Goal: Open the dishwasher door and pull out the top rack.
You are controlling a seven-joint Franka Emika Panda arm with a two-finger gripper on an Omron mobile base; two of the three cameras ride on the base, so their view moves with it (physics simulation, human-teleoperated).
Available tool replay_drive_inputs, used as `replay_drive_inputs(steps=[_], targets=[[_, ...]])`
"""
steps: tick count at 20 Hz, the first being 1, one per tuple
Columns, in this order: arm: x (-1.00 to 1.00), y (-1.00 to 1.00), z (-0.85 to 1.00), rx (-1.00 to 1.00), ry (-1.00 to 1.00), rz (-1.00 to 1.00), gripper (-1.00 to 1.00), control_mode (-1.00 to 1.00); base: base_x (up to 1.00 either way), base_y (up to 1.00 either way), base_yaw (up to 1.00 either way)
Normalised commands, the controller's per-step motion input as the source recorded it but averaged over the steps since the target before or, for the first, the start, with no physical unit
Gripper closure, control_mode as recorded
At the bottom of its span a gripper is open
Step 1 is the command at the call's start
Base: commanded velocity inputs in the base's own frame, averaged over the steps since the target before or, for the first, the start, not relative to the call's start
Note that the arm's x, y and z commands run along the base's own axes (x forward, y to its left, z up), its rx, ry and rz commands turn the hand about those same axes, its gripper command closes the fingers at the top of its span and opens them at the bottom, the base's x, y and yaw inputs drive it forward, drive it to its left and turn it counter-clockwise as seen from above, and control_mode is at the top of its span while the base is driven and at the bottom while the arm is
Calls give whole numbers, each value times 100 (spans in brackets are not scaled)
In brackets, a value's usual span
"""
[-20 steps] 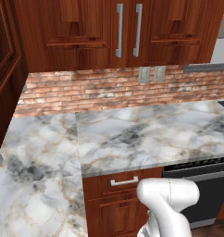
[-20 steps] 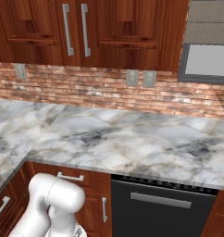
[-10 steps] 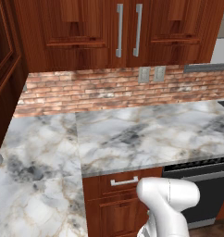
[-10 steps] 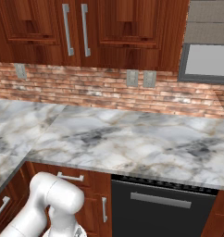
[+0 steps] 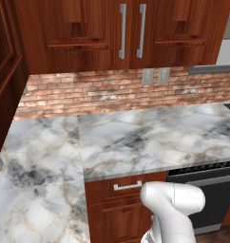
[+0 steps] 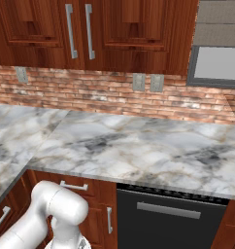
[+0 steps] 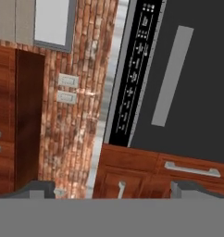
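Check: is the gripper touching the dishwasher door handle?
Apart. In the hand view, the fingers sit open, well short of the dishwasher door and its handle.

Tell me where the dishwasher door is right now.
The dishwasher door sits shut under the marble counter, lower right in the right base view, right of the wooden drawer.

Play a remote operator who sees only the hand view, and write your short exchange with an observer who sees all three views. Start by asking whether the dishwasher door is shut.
Operator: My picture is rolled sideways. Is the dishwasher door shut?
Observer: Yes. In the right base view it stands upright, flush under the edge of the marble counter.
Operator: Where is the arm relative to it?
Observer: The white arm rises in front of the wooden drawer just left of the door, with its elbow below the counter edge.
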Motion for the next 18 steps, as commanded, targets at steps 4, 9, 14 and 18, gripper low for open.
replay_drive_inputs(steps=[4, 9, 14, 18], targets=[[18, -5, -13, 1, 1, 0, -100, -100, 0, 0, 0], [20, -3, -16, 1, 1, 0, -100, -100, 0, 0, 0], [24, 0, -15, 1, 0, 0, -100, -100, 0, 0, 0], [26, -1, -10, 1, 0, 0, -100, -100, 0, 0, 0]])
